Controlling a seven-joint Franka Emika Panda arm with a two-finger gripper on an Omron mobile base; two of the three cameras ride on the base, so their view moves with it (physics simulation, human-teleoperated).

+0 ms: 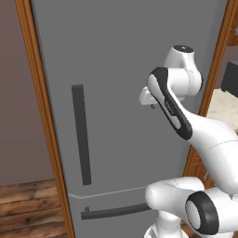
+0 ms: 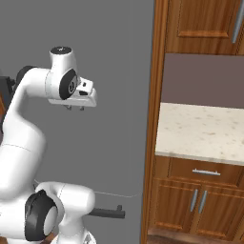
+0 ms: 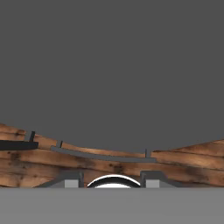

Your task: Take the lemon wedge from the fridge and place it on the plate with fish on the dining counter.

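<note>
Fridge [image 1: 116, 69]: closed; vertical bar handle [image 1: 81, 135] at 8 o'clock of pincer [image 1: 149, 103]; rigid, grasp mid-bar. Pincer: empty, pointing down, fingers seemingly part-spread. Lemon wedge: presumably inside; tiny, light, slippery; pinch flat faces.

The fridge [image 1: 121, 93] stands shut, its grey door a flat barrier directly ahead of the gripper [image 2: 75, 107], which hangs apart from it. Left of the gripper, the dark vertical handle [image 1: 81, 135] juts out; the drawer handle [image 1: 114, 211] juts below.
</note>
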